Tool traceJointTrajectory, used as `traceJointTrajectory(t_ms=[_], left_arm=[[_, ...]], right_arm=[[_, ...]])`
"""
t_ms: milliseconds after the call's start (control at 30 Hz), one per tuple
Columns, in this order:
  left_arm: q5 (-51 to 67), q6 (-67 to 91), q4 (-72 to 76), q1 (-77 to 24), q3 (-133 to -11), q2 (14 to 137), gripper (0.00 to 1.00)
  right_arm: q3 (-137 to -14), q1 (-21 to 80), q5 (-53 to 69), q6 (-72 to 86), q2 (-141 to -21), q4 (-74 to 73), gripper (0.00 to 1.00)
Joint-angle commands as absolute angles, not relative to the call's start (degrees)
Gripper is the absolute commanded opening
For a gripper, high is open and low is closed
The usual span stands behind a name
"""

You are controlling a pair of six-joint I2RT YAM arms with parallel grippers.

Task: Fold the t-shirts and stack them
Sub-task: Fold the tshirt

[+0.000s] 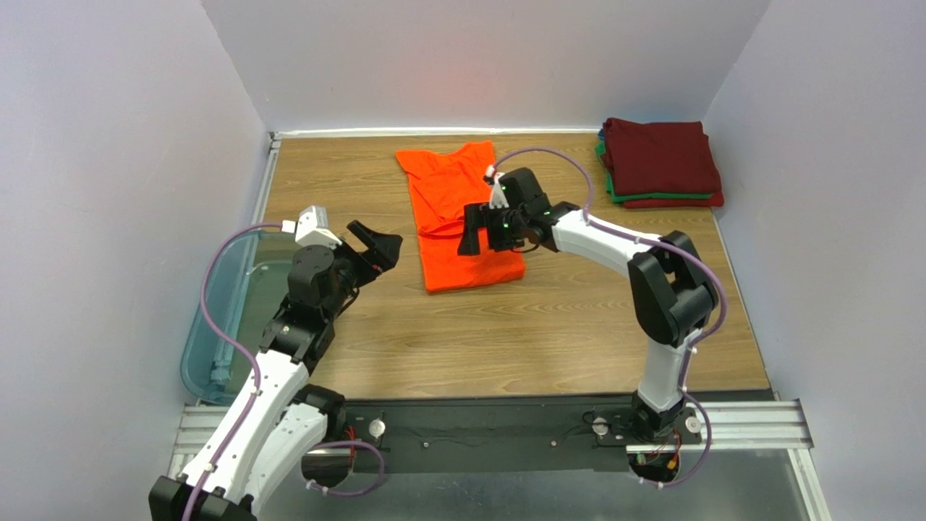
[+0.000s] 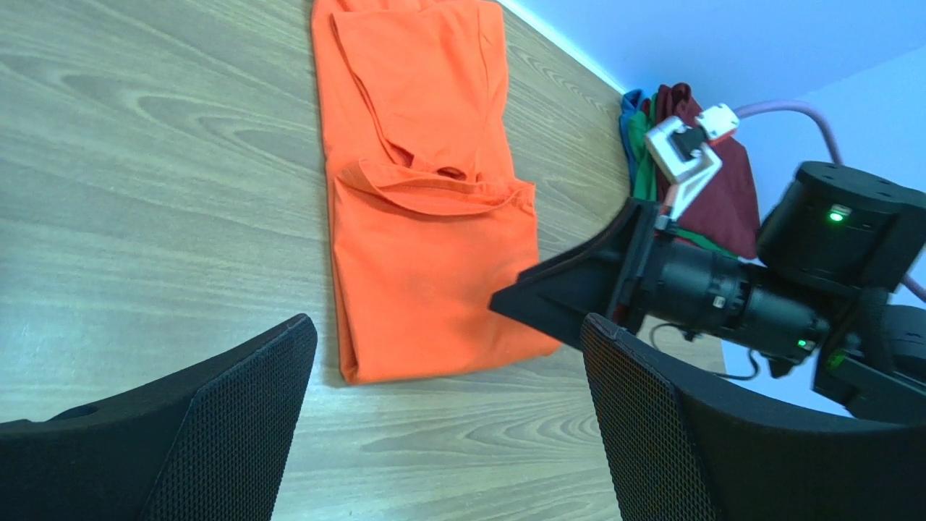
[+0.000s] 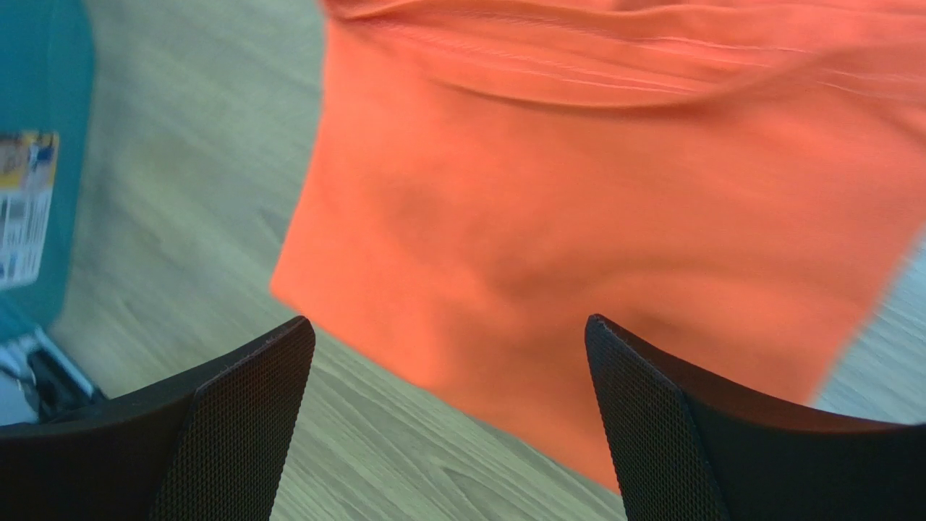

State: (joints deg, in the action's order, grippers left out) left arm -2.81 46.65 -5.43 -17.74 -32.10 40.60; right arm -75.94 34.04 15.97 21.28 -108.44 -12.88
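Note:
The orange t-shirt lies on the wooden table, folded lengthwise into a long strip, with its neck end toward the back wall. It also shows in the left wrist view and the right wrist view. My right gripper is open and empty, hovering over the shirt's near half; its jaws stand wide apart. My left gripper is open and empty, left of the shirt's near end, above bare table. Folded maroon, green and red t-shirts sit in a stack at the back right.
A translucent blue-grey plastic bin stands at the table's left edge beside the left arm; it shows at the left of the right wrist view. White walls close in the table on three sides. The right arm reaches across beside the shirt.

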Motion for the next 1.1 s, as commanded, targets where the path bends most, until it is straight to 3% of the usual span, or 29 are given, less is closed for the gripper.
traceJointTrajectory(t_ms=[0,267,733,1067], left_arm=[[-2.20,47.65,-11.51,-17.84,-32.95,38.59,0.98],[-8.68,31.83,-14.86,-17.84,-37.27,35.86,0.98],[-11.78,32.87,-10.20,-17.84,-30.77,21.10,0.98],[-11.34,32.61,-11.95,-17.84,-31.20,23.37,0.98]], right_arm=[[-78.74,34.54,21.71,14.08,-112.76,-9.58,1.00],[-82.17,34.63,20.57,12.13,-119.52,-8.61,1.00],[-89.47,34.54,19.51,12.13,-124.27,-8.17,1.00],[-96.76,34.54,19.78,12.04,-130.24,-8.09,1.00]])
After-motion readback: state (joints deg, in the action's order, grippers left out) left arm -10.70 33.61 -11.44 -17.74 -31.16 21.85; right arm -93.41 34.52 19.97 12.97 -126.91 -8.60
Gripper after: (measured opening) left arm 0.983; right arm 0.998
